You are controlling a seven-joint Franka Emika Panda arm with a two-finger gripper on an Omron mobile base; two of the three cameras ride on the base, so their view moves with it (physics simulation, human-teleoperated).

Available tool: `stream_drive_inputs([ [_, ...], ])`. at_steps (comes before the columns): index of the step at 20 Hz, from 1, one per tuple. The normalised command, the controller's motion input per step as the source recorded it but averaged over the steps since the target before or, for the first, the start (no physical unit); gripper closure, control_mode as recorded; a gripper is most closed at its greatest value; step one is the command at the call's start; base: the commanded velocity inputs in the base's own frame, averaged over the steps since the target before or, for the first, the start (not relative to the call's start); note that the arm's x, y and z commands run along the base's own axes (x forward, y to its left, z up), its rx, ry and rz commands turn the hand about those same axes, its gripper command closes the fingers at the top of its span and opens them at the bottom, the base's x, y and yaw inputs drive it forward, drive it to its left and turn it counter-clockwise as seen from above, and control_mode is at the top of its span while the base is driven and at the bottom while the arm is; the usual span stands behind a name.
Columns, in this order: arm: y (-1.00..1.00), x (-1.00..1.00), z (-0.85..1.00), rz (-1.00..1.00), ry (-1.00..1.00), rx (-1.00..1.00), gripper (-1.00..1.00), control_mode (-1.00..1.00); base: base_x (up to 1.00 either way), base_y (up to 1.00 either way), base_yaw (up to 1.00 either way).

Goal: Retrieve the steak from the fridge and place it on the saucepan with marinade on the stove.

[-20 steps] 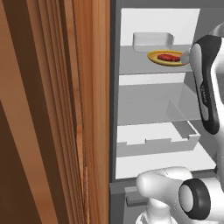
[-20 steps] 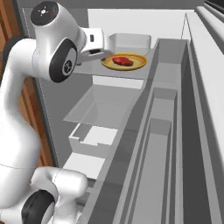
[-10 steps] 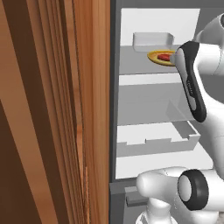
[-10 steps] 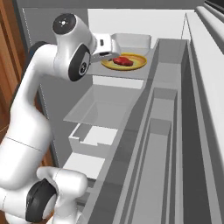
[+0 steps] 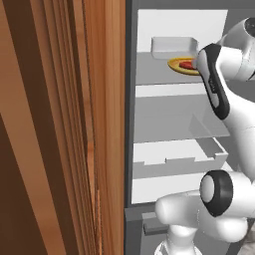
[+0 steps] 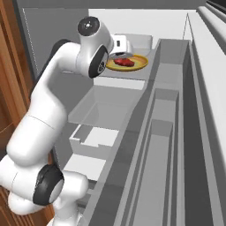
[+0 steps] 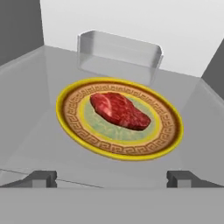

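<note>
Fridge [image 5: 174, 114]: tall unit standing open, white inside, with glass shelves and a notched white drawer low down; a wooden cabinet [image 5: 60, 124] stands at its left in the left base view.

Upper glass shelf [image 7: 35, 109]: carries the plate, and behind it, toward the far wall, a clear shallow bin [image 7: 118, 50].

Arm: white, dark-jointed, reaching up into the upper compartment in both base views, its hand just short of the plate.

Plate [image 7: 166, 131]: round, yellow-rimmed with a patterned band, lying flat mid-shelf, near the front edge.

Steak [image 7: 119, 109]: small, flat, red, marbled piece resting on the plate's centre, slightly right of the middle in the hand view; also seen on the plate in the right base view [image 6: 125, 62].

Pincer [image 7: 111, 177]: tips spread wide apart, nothing between them, hovering on the near side of the plate and not touching steak or plate.

Handling, as judged: the steak looks light, soft and thin, probably somewhat slick, so liable to sag or slide if pinched at an edge. Best taken across its narrow width at the thick middle, tips coming down either side without pressing on the plate, which could skid on the glass.

Saucepan, marinade, stove: placement not yet begun.
</note>
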Motion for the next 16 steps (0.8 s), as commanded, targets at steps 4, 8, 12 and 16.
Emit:
stream_drive_inputs([
  [4,-0.27,0.66,0.0,0.0,0.01,0.08,-1.0,-1.0,0.0,0.0,0.0],
  [8,-0.22,0.49,0.0,0.0,0.01,0.05,-1.0,-1.0,0.0,0.0,0.0],
  [12,-0.12,0.37,-0.11,0.0,0.06,0.01,-1.0,-1.0,0.0,0.0,0.0],
  [16,0.0,0.14,-0.23,0.04,0.08,0.0,-1.0,-1.0,0.0,0.0,0.0],
])
